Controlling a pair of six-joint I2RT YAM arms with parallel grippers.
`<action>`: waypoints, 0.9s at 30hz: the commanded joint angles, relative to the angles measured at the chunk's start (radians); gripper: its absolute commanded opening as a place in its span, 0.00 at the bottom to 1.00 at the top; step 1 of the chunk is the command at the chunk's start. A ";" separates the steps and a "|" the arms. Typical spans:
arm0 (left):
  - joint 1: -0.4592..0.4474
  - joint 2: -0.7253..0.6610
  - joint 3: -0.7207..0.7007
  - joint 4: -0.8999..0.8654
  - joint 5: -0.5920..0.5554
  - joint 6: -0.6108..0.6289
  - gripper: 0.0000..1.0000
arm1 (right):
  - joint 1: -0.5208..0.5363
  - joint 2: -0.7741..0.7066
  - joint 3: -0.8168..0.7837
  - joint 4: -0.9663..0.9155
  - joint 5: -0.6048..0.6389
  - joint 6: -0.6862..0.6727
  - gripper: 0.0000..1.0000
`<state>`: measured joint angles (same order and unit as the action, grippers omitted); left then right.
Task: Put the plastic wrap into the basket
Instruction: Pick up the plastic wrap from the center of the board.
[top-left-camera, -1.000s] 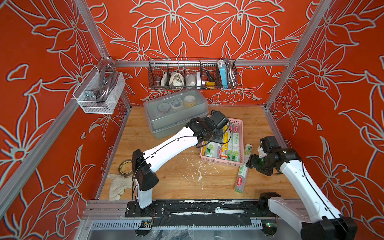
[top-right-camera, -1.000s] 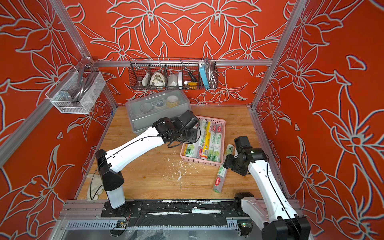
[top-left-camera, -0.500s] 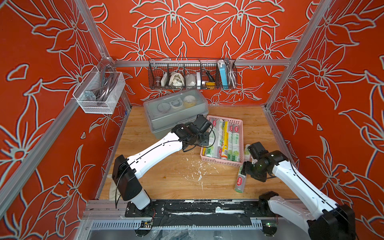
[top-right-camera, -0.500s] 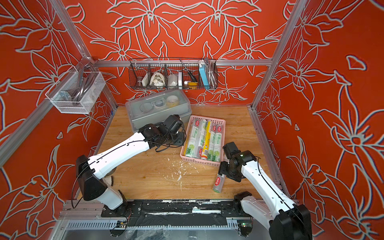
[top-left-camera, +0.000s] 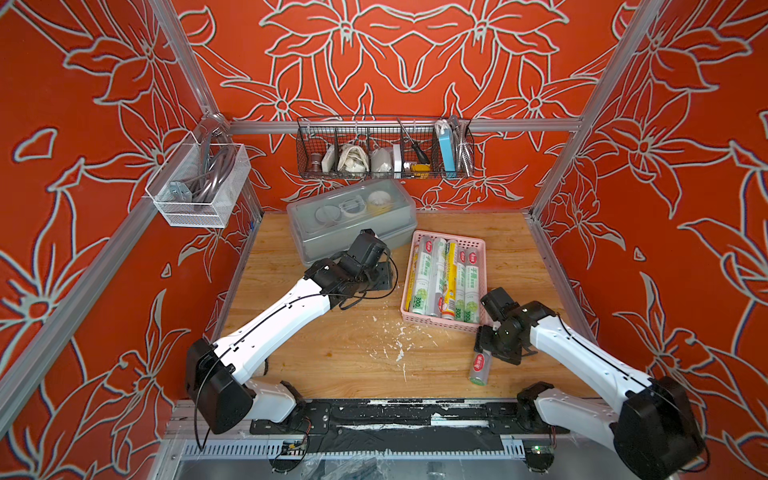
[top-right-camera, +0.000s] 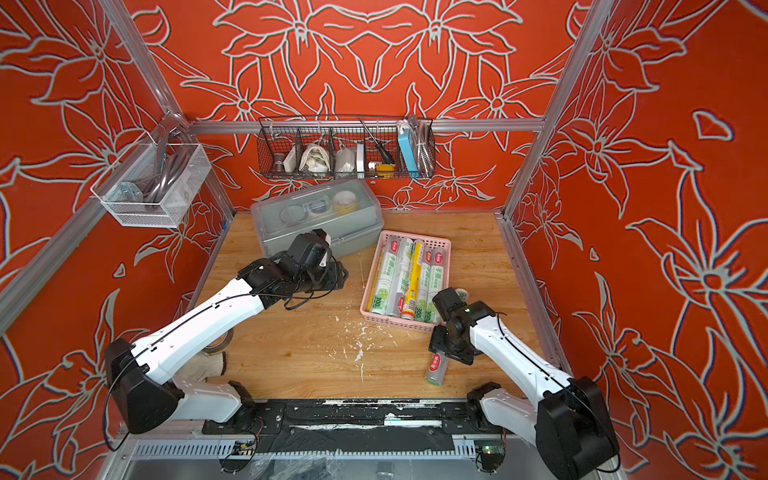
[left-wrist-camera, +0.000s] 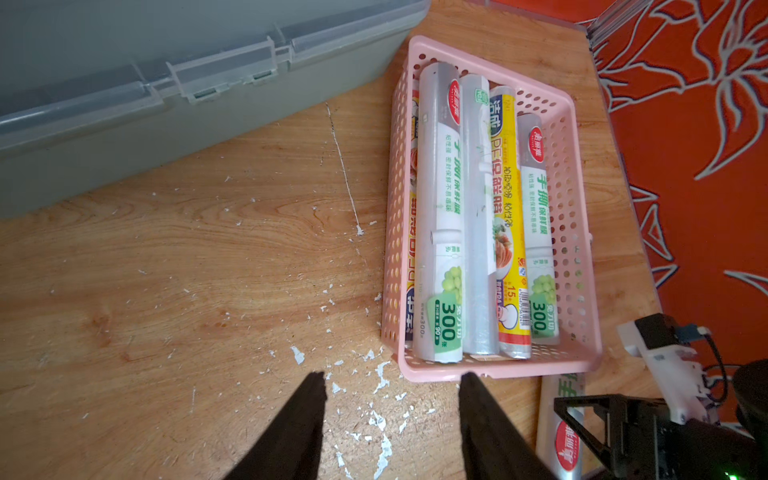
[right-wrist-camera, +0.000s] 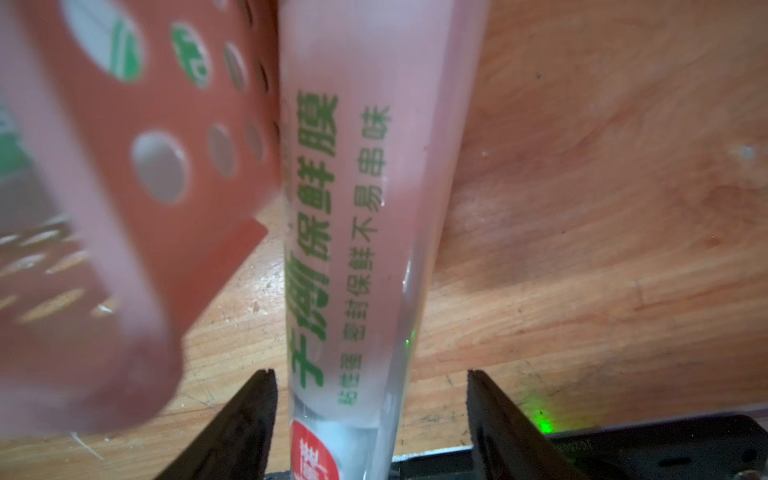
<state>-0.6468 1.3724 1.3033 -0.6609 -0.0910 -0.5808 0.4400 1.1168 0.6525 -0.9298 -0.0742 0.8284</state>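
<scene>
basket (top-left-camera: 451, 237): pink, several plastic wrap rolls (top-left-camera: 446, 282) lying inside
loose roll (top-left-camera: 481, 368): on the table (top-left-camera: 332, 353), just beside basket
right gripper (right-wrist-camera: 370, 374): fingers spread astride loose roll — not clamped
left gripper (left-wrist-camera: 392, 376): fingers apart — empty

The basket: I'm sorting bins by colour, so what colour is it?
The basket is pink with round holes; left wrist view shows it best.
</scene>
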 joint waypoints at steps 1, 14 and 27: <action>0.008 0.005 0.009 0.009 0.019 0.001 0.53 | 0.009 0.026 -0.019 0.051 0.038 0.022 0.72; 0.012 -0.018 -0.006 0.044 0.050 0.015 0.53 | 0.008 0.130 -0.003 0.022 0.117 -0.016 0.59; 0.013 -0.044 -0.001 0.050 0.082 0.025 0.53 | -0.013 0.091 -0.015 0.013 0.144 -0.009 0.33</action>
<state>-0.6403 1.3655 1.3029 -0.6186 -0.0181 -0.5724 0.4358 1.2358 0.6449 -0.8845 0.0238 0.8093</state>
